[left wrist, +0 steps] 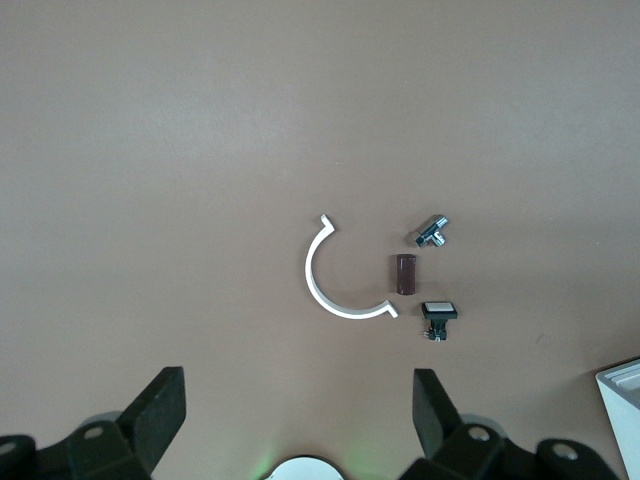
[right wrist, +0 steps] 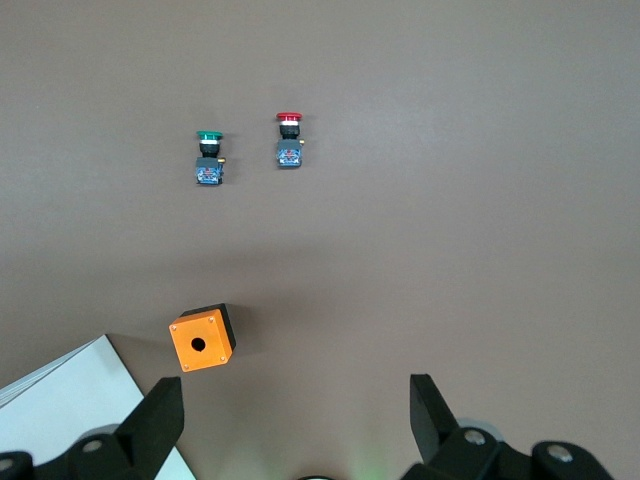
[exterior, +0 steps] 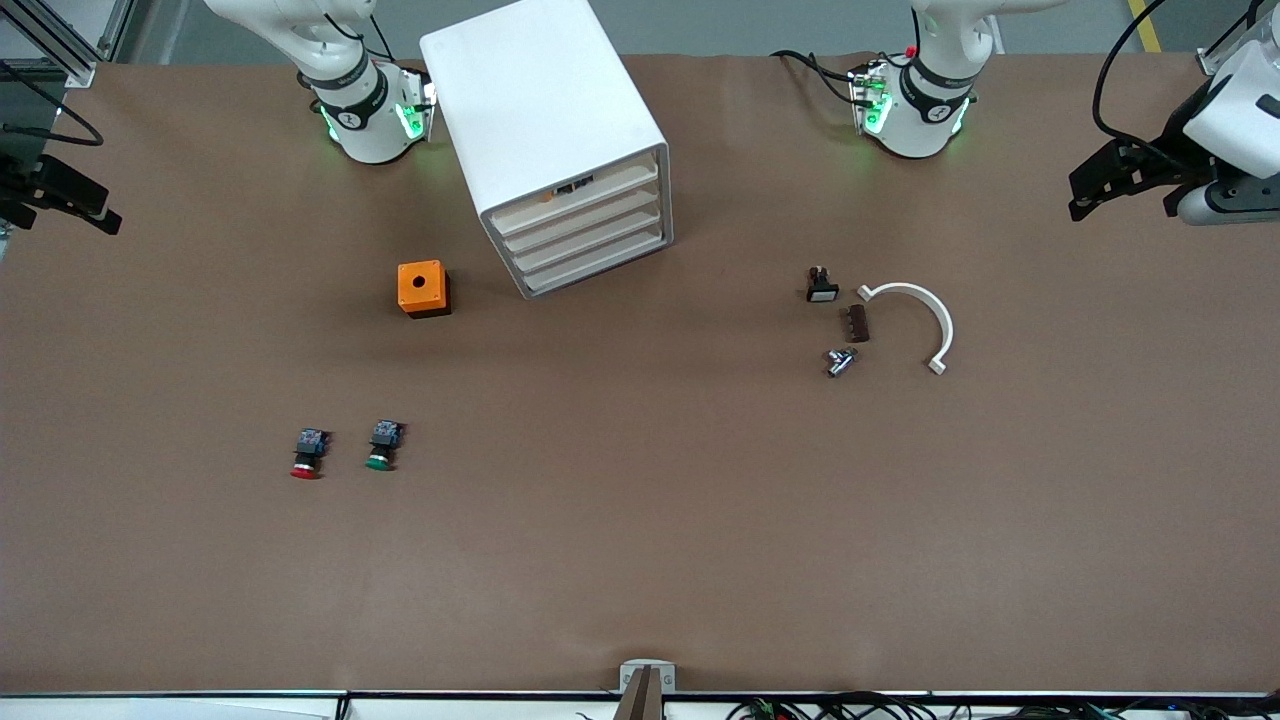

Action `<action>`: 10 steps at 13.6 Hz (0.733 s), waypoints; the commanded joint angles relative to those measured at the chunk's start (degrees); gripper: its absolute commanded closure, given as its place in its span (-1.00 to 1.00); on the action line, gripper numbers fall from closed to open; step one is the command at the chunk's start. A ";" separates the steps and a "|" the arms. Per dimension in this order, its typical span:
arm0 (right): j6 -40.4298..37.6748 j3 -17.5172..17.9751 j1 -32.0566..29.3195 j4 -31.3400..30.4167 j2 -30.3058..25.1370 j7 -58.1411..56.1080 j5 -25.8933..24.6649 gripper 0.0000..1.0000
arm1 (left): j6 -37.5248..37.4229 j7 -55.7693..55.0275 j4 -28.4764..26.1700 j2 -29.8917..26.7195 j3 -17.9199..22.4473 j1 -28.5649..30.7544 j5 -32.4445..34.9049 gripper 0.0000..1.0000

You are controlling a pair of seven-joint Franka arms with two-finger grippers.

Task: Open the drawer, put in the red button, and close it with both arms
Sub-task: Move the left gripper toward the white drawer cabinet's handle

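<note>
The red button point(exterior: 309, 452) lies on the brown table toward the right arm's end, beside a green-capped one point(exterior: 382, 444). It also shows in the right wrist view point(right wrist: 289, 140). The white drawer cabinet point(exterior: 560, 130) stands between the arm bases, with all its drawers point(exterior: 585, 235) shut. My right gripper point(exterior: 75, 200) hangs open and empty over the table's edge at the right arm's end; its wrist view shows it open point(right wrist: 296, 392). My left gripper point(exterior: 1090, 195) hangs open and empty over the left arm's end, also open in its wrist view point(left wrist: 297, 390).
An orange box with a hole point(exterior: 422, 288) sits beside the cabinet, nearer to the camera than the right arm's base. Toward the left arm's end lie a white arc point(exterior: 925, 320), a brown block point(exterior: 858, 323), a metal fitting point(exterior: 840, 361) and a small black switch point(exterior: 821, 286).
</note>
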 commanded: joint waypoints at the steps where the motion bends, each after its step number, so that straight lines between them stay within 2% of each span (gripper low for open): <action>1: -0.41 0.76 -1.11 -1.35 -1.46 -0.14 0.97 -1.00 | -1.35 0.48 1.44 0.38 0.14 0.06 -0.56 -0.99; 4: -0.41 0.76 -1.03 -1.35 -1.46 -0.14 0.97 -1.00 | -1.35 0.92 2.40 1.42 0.23 0.23 0.14 -0.99; 10: -0.41 0.76 -1.20 -1.35 -1.37 -0.14 0.97 -1.00 | -1.01 -0.57 3.03 12.13 1.29 0.32 -0.20 -0.99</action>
